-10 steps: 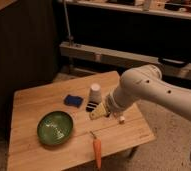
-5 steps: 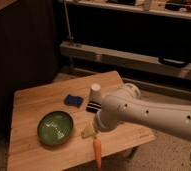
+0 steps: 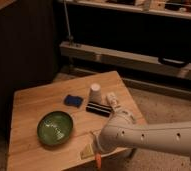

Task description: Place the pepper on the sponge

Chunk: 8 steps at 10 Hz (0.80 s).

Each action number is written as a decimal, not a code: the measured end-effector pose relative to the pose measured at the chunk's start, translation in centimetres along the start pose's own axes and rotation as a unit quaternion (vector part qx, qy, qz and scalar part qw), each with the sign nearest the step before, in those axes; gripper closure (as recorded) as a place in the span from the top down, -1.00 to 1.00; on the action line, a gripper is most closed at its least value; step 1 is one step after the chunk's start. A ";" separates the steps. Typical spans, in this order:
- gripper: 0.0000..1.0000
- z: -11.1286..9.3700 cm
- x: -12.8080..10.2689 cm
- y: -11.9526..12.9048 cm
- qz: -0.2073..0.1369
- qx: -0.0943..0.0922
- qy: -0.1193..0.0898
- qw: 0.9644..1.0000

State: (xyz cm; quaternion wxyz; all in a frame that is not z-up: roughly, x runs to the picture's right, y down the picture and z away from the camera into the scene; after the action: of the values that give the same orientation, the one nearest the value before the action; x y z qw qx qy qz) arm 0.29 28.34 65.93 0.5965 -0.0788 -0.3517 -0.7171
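Note:
Only the pepper's thin stem and its orange tip at the table's front edge show; the rest is hidden under my white arm. The dark blue sponge (image 3: 73, 101) lies flat near the middle of the wooden table (image 3: 34, 100), behind the green bowl. My gripper (image 3: 87, 149) hangs low over the front of the table, right beside the pepper and just right of the bowl. Its pale fingers stand open and nothing is seen held between them.
A green bowl (image 3: 55, 128) sits front left. A pale upturned cup (image 3: 95, 93), a black-and-white striped flat object (image 3: 98, 108) and a small white item (image 3: 112, 100) stand right of the sponge. My arm (image 3: 149, 140) crosses the table's front right corner. Dark shelving stands behind.
My arm has swung from beside the cup down toward the front edge. The gripper has come low over the pepper, and the arm now covers most of it.

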 end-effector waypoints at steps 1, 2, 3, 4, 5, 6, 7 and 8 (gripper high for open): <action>0.60 0.7 0.2 -0.1 0.000 0.004 0.000 1.000; 0.60 1.9 0.4 -0.1 0.001 0.008 -0.002 1.000; 0.60 2.5 0.6 -0.1 0.002 0.010 -0.002 1.000; 0.60 3.2 0.8 0.2 0.006 0.012 0.000 1.000; 0.60 3.7 1.1 0.4 0.008 0.010 0.004 1.000; 0.60 4.1 1.3 0.5 0.004 0.003 0.009 1.000; 0.60 4.4 1.5 0.5 0.002 -0.001 0.011 1.000; 0.60 4.6 2.0 0.9 0.001 -0.007 0.014 1.000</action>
State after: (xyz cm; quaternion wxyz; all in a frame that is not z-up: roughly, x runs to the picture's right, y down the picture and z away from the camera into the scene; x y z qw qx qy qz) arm -0.88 29.46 70.72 0.6014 -0.0731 -0.3383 -0.7201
